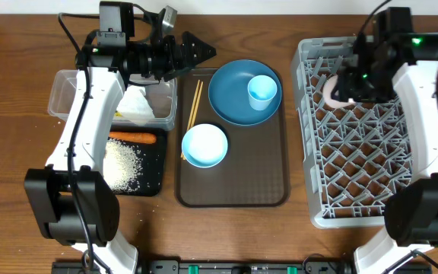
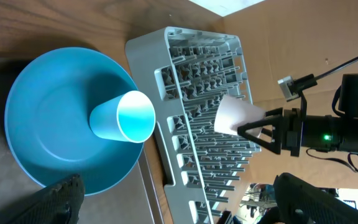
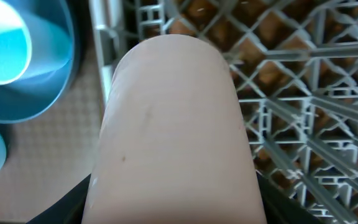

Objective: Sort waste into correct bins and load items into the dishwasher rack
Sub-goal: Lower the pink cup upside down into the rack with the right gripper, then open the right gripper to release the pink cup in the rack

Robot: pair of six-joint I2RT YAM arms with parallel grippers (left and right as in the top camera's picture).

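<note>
My right gripper (image 1: 342, 85) is shut on the pale pink cup (image 3: 173, 124), holding it upside down over the far-left part of the grey dishwasher rack (image 1: 371, 160). My left gripper (image 1: 201, 52) stands open and empty above the far edge of the brown serving tray (image 1: 234, 190), its fingers (image 2: 55, 199) spread wide. The light blue cup (image 1: 262, 91) stands on the dark-blue plate (image 1: 234, 99). The light blue bowl (image 1: 204, 145) and the chopsticks (image 1: 195, 106) lie on the same tray. White tissue (image 1: 135, 106) lies in the clear tub (image 1: 67, 87). Carrot (image 1: 131, 138) and rice (image 1: 122, 164) lie in the black tray (image 1: 157, 164).
The rack (image 2: 197, 74) fills the right side of the table, its lattice showing no other item. The tub and the black tray sit side by side left of the serving tray. Bare wood runs along the near edge.
</note>
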